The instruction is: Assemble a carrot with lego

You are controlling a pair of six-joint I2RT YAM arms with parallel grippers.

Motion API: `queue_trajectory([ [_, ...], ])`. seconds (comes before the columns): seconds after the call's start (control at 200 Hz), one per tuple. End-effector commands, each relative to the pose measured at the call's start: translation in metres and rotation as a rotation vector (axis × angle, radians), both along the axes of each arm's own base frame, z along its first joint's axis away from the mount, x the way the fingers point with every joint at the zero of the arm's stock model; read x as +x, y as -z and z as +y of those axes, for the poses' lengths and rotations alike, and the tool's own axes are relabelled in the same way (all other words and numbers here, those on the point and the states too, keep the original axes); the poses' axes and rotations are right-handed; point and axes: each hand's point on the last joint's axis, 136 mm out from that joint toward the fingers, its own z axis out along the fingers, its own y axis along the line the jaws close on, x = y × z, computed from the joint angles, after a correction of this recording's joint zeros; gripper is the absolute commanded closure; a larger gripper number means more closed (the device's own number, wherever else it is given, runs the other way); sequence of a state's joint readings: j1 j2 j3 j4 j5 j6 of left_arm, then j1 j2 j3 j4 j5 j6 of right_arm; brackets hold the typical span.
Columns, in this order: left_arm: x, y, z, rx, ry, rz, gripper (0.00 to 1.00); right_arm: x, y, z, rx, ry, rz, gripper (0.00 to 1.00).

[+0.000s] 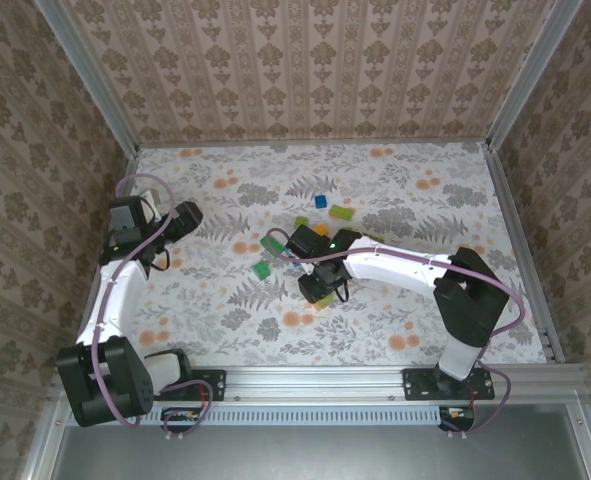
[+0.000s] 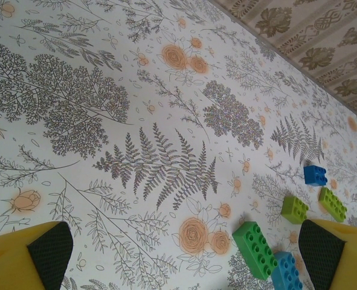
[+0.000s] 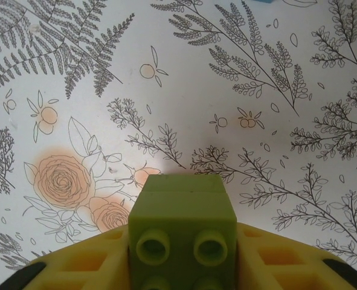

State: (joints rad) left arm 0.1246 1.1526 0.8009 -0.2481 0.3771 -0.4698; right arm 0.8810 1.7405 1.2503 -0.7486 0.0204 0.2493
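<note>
Lime brick [image 3: 182, 235] sat clamped between the yellow fingers [image 3: 81, 266] of the right gripper [image 3: 182, 269]. On the left wrist view, the left gripper [image 2: 187, 254] stood released, pads wide apart, with loose bricks [image 2: 255, 249] near its right-hand pad. From above, a green brick [image 1: 262, 270] lay just beside the right gripper [image 1: 280, 243], and the left gripper [image 1: 188, 215] was well apart.

Top cam: high, behind arm bases [image 1: 195, 385], looks down on whole table [image 1: 215, 340]. L wrist cam: low, slants across table toward a wall [image 2: 299, 30], shares small blue brick [image 2: 315, 174] w/ top view. R wrist cam: v. close above tabletop
</note>
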Motion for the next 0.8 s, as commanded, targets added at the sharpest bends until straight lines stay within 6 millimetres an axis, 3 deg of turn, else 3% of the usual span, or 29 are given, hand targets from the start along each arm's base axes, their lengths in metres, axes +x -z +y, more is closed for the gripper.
queue_trajectory([
  [0.0,0.004,-0.015,-0.001,0.022,0.017,-0.038,0.00,0.000,-0.005,0.002,0.000,-0.015,-0.002,0.55],
  [0.205,0.003,-0.016,-0.001,0.023,0.018,-0.038,0.00,-0.001,-0.011,0.003,0.013,-0.018,-0.011,0.44],
  [0.38,0.003,-0.015,-0.002,0.022,0.019,-0.037,0.00,0.003,-0.037,-0.002,0.042,-0.019,-0.071,0.39],
  [0.595,0.003,-0.015,-0.002,0.021,0.019,-0.037,0.00,0.028,-0.071,-0.038,0.062,0.072,-0.142,0.36],
  [0.69,0.003,-0.016,-0.001,0.022,0.019,-0.040,0.00,0.041,-0.071,-0.059,0.029,0.115,-0.153,0.36],
  [0.795,0.003,-0.016,-0.002,0.018,0.018,-0.041,0.00,0.054,-0.056,-0.079,-0.040,0.133,-0.141,0.37],
])
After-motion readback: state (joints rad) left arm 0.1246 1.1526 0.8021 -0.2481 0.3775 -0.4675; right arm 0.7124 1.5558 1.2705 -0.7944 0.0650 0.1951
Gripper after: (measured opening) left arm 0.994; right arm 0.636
